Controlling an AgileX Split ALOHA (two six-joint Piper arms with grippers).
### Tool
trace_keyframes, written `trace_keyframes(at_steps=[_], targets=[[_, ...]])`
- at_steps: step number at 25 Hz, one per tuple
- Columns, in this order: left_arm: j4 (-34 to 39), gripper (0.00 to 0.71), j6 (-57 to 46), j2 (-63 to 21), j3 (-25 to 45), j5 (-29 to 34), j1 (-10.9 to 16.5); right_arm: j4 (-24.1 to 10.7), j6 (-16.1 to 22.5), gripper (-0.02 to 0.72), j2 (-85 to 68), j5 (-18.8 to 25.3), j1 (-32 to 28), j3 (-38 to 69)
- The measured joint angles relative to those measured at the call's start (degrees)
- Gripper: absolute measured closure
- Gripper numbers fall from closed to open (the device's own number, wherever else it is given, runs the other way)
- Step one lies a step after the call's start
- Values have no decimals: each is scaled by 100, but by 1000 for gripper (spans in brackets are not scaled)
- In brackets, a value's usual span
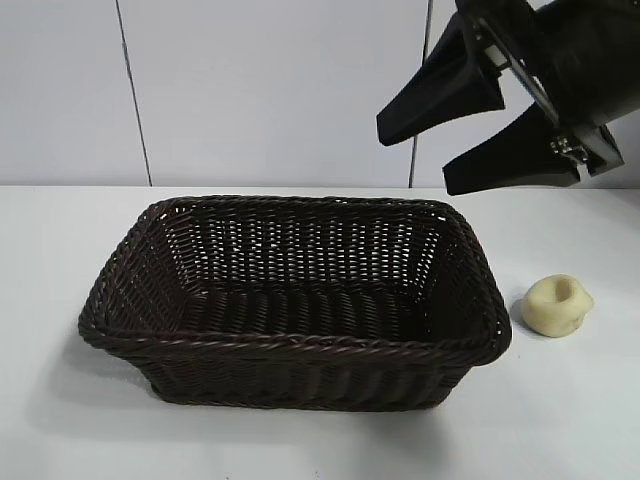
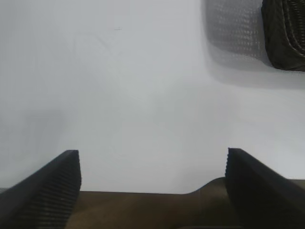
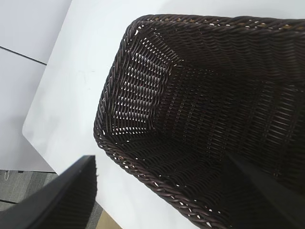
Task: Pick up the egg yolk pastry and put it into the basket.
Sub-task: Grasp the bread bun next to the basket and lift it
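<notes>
Woven dark brown wicker fills the front of the exterior view: the basket [image 1: 296,300] sits near the middle of the white table [image 1: 60,250], its long side toward the camera, its braided rim running all the way round and its sloping walls showing light through the weave. High above the basket's right end, the right gripper [image 1: 450,140] hangs in the air with its two black fingers [image 1: 440,95] spread apart and nothing between them, tips aimed down and toward the left. Its wrist view looks steeply down into the basket [image 3: 200,114], whose bottom holds nothing, with both finger pads at the frame's lower corners and a table edge beyond the basket. Just beside the basket's right end, apart from the rim, the egg yolk pastry [image 1: 557,304] rests on the table: a small pale cream-yellow lump with a dimple on top, lying lower and farther right than the gripper. The left gripper [image 2: 152,191] appears only in its own wrist view, fingers [image 2: 52,186] wide apart over bare white tabletop, with a corner of the basket [image 2: 286,33] and its shadow well ahead of it.
</notes>
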Motion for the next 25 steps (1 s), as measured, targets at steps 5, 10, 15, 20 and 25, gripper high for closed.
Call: trace_keyframes(at_steps=[5, 10, 15, 20, 25], targets=[[-145, 114, 0, 1, 111, -237, 0, 0, 0, 175, 0, 0, 0, 0], [-167, 114, 0, 1, 111, -241, 0, 0, 0, 175, 0, 0, 0, 0], [-167, 114, 0, -451, 122, -254, 0, 0, 0, 175, 0, -24, 0, 0], [-167, 114, 0, -1676, 122, -249, 0, 6, 0, 175, 0, 21, 0, 0], [-198, 114, 0, -1879, 107, -197, 0, -6, 433, 175, 0, 128, -46, 0]])
